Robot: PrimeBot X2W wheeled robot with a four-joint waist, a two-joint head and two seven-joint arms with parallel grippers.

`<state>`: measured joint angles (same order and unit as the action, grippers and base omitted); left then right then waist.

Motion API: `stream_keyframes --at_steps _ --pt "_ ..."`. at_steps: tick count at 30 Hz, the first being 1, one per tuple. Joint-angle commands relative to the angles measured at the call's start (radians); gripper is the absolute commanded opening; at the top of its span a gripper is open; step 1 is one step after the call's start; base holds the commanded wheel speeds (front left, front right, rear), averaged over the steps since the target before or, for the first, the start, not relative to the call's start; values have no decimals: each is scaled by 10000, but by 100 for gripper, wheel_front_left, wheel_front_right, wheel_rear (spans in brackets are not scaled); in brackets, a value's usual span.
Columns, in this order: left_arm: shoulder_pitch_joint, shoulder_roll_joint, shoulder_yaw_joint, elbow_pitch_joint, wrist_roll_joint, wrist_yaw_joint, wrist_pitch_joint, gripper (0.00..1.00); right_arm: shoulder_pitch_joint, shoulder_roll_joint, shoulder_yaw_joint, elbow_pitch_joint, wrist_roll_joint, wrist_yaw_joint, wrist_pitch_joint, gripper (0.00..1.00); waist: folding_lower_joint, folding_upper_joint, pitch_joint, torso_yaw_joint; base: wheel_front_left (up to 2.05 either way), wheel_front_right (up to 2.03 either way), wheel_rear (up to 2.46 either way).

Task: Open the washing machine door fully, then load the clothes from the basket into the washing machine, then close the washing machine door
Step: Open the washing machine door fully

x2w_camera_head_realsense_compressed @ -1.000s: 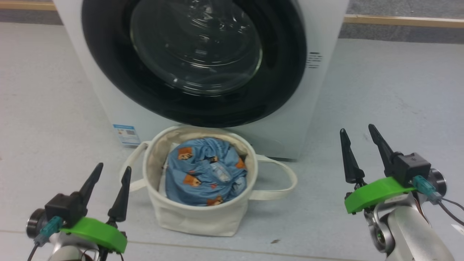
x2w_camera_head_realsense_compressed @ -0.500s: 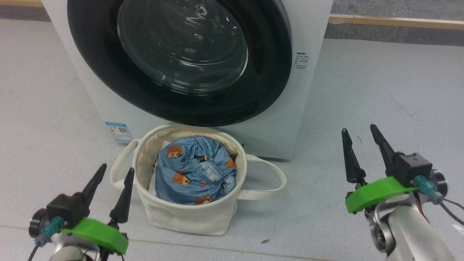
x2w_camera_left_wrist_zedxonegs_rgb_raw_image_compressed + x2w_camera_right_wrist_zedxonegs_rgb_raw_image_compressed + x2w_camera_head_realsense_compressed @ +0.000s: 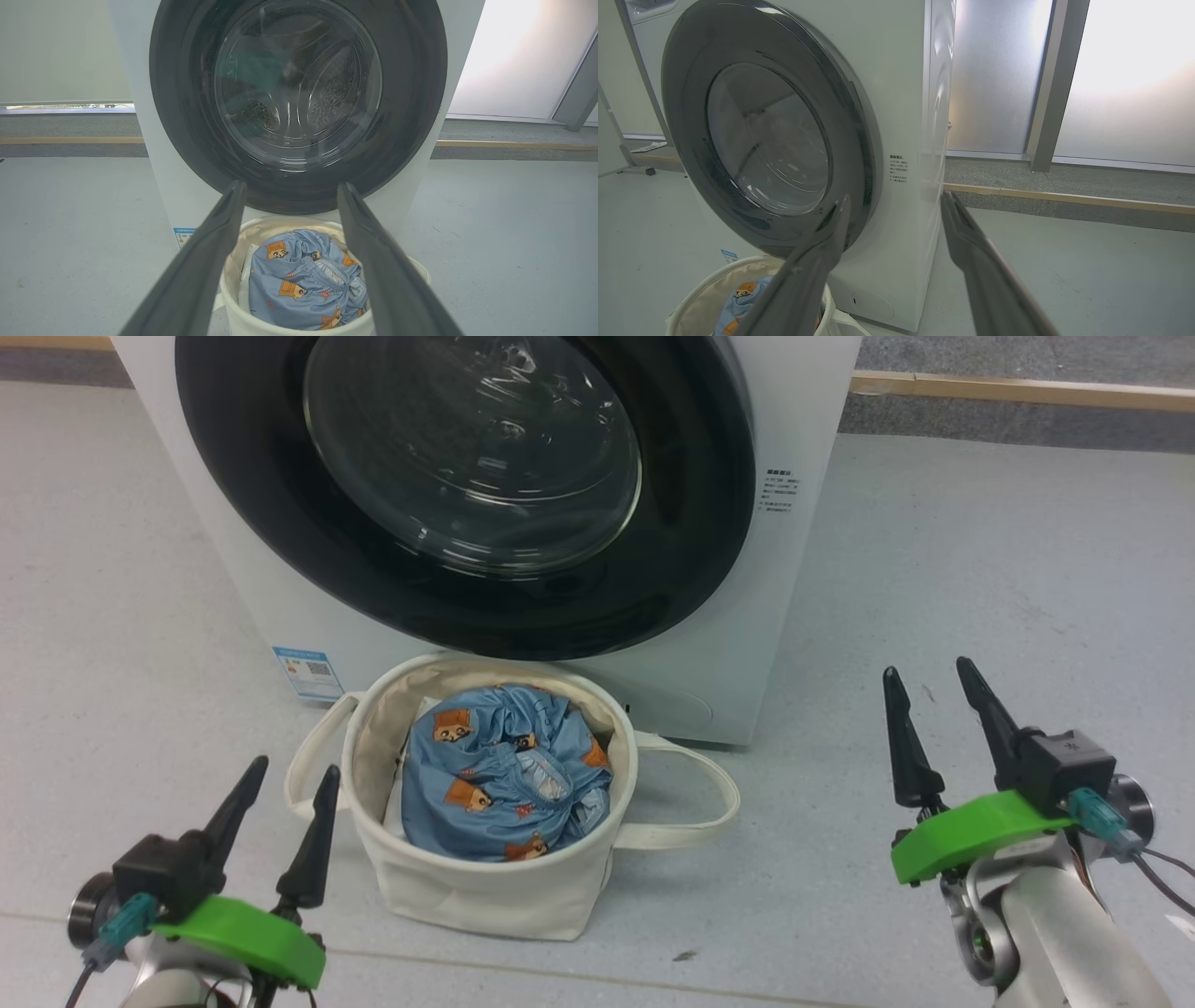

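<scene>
Head view: white front-loading washing machine (image 3: 789, 616), its black-rimmed round glass door (image 3: 471, 457) looked shut. Blue bear-print clothes (image 3: 504, 784) sat in cream canvas basket (image 3: 485, 896), between left gripper (image 3: 292, 767) and right gripper (image 3: 925, 668), both spread wide, empty. No step done yet.

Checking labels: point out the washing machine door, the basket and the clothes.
washing machine door (image 3: 695, 476), head view, right side of its black rim.
basket (image 3: 485, 896), head view, front canvas wall.
clothes (image 3: 495, 775), head view, middle of the blue bundle.

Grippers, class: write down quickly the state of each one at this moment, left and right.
Left gripper: open, holding nothing.
Right gripper: open, holding nothing.
</scene>
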<state>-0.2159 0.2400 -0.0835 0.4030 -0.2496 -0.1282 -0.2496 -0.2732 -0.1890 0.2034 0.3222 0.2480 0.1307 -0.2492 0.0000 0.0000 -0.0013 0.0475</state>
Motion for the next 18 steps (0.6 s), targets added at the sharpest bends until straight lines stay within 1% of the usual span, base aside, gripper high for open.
stream_keyframes --at_steps 1,5,11,18 --pt "-403 265 464 -319 23 -25 -122 100 -244 32 102 -272 71 0 -126 100 0 0 6 2 0 0 0" --pt "-409 230 639 -383 63 -25 -122 100 -239 64 80 -257 137 0 -126 100 0 0 21 15 0 0 0" --pt "-345 132 758 -439 22 -25 -122 100 -229 176 -79 -289 584 0 -126 100 0 0 48 19 0 0 0" --pt "-296 45 952 -469 12 -25 -122 100 -206 143 -184 -260 626 0 -126 100 0 0 119 -8 0 0 0"
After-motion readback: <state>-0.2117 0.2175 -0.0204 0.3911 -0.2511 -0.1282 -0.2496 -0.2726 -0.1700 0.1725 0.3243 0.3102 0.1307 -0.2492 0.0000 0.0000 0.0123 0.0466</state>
